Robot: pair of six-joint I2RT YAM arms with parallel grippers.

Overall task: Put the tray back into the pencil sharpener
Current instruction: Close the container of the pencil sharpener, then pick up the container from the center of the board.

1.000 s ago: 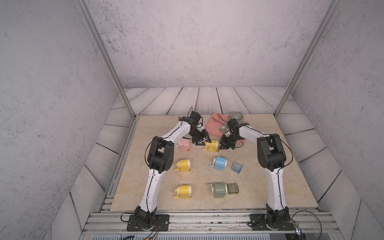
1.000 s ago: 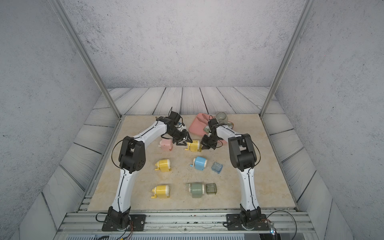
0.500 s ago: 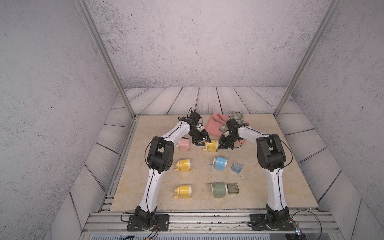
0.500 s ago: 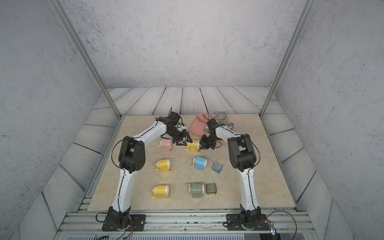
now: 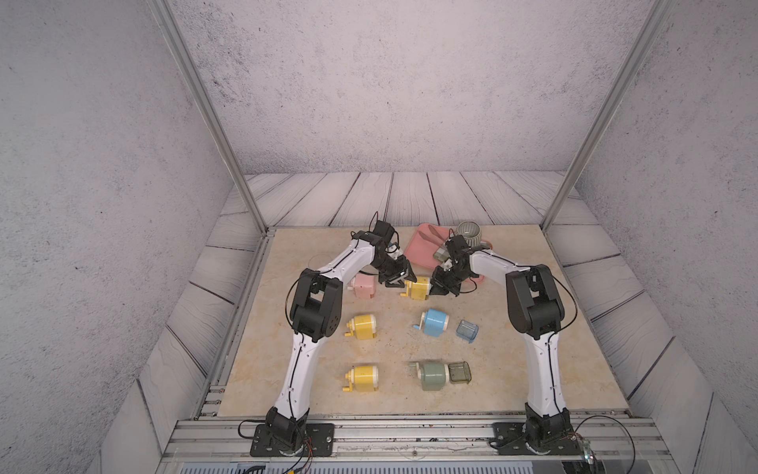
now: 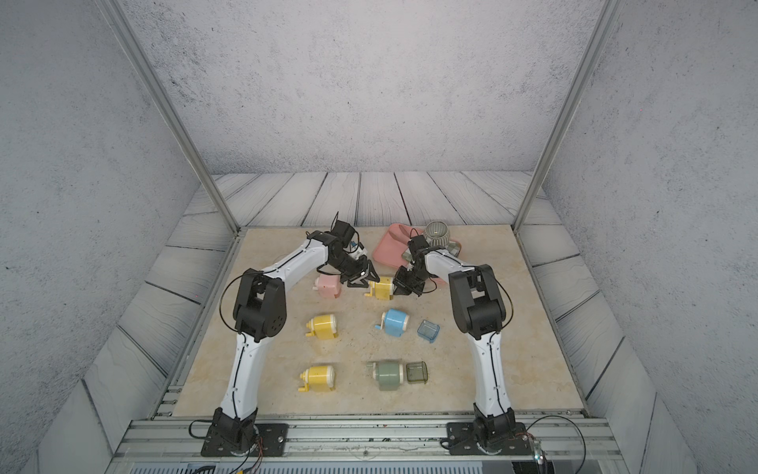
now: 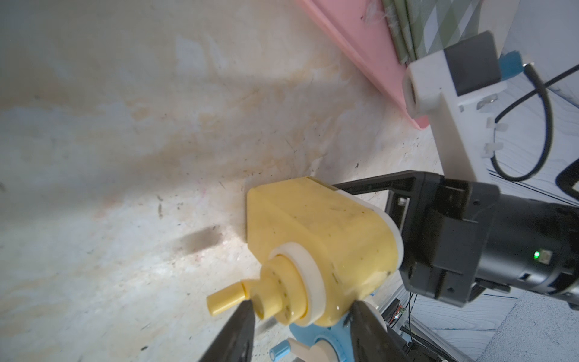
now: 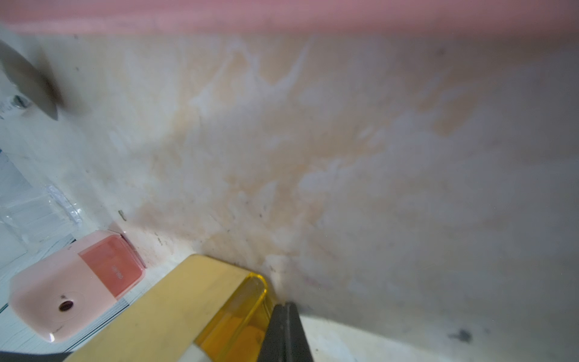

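Top views look down; close wrist views share yellow sharpener [image 7: 319,238].

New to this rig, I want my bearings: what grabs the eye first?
The left gripper clasps a yellow sharpener at centre-back, and the right gripper, shut, sits at its amber tray. Nearer the front, a blue tray and a green tray lie loose.

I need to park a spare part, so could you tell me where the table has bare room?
Bare: the front strip between the green sharpener and the rail, and the side beyond the right arm. The back-left corner looks open, but something clear may lie there. Crowded: the middle, tightest around the back yellow sharpener.
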